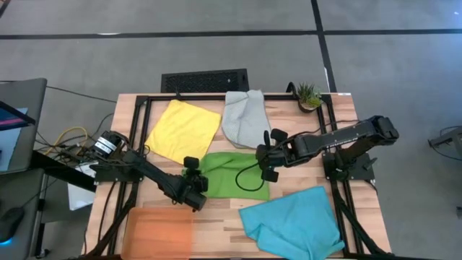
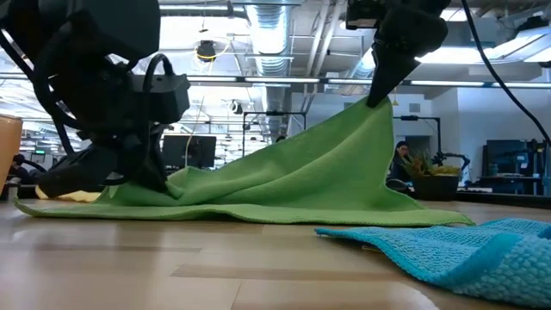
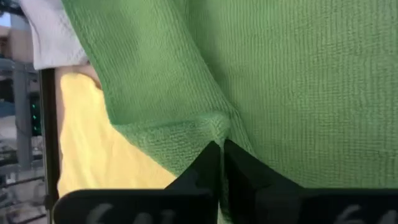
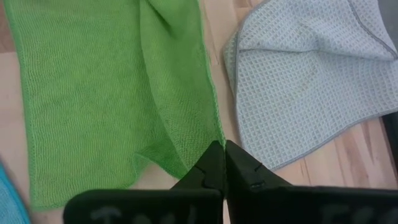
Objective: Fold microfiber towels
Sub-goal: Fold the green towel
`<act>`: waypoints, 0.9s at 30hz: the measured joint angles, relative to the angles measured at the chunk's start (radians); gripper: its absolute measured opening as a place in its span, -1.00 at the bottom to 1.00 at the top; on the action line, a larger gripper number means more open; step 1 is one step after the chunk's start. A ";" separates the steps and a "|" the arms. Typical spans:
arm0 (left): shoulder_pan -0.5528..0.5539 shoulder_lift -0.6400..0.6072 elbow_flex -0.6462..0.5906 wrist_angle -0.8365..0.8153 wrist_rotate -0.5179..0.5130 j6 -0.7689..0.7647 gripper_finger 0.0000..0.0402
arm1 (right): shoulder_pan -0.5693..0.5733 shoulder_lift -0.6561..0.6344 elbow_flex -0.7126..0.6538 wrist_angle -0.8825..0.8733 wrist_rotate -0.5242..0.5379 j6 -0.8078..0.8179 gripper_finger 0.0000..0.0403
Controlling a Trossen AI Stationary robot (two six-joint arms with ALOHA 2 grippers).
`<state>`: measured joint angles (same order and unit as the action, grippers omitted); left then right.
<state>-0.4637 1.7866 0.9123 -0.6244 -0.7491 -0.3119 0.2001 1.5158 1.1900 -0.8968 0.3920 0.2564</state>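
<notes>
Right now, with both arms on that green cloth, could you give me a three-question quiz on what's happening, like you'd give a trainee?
1. True or false: both pincers are shut on the green towel.
2. Which pincer holds its corner higher off the table: A) left pincer B) right pincer?
3. Fill in: the towel next to the potted plant is the ____ one.

Key: 1 true. 2 B; the low view shows the green towel rising to it like a tent. 3 light grey towel.
</notes>
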 joint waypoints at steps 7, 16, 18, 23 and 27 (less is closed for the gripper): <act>0.000 0.000 0.073 -0.239 -0.023 -0.122 -0.99 | -0.024 0.000 0.000 -0.013 0.060 -0.003 -0.94; 0.018 -0.054 0.131 -0.374 -0.096 -0.249 -1.00 | -0.082 0.000 0.000 -0.016 0.156 -0.003 -0.94; 0.034 -0.082 0.131 -0.395 -0.123 -0.271 -1.00 | -0.095 0.000 0.000 -0.018 0.160 -0.003 -0.94; 0.091 -0.142 0.131 -0.408 -0.129 -0.247 -1.00 | -0.111 0.000 0.000 -0.039 0.205 -0.022 -0.94; 0.136 -0.177 0.131 -0.406 -0.116 -0.212 -1.00 | -0.111 0.000 0.000 -0.042 0.217 -0.022 -0.95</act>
<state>-0.3274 1.6094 1.0431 -1.0306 -0.8653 -0.5236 0.0891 1.5158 1.1904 -0.9390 0.6086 0.2341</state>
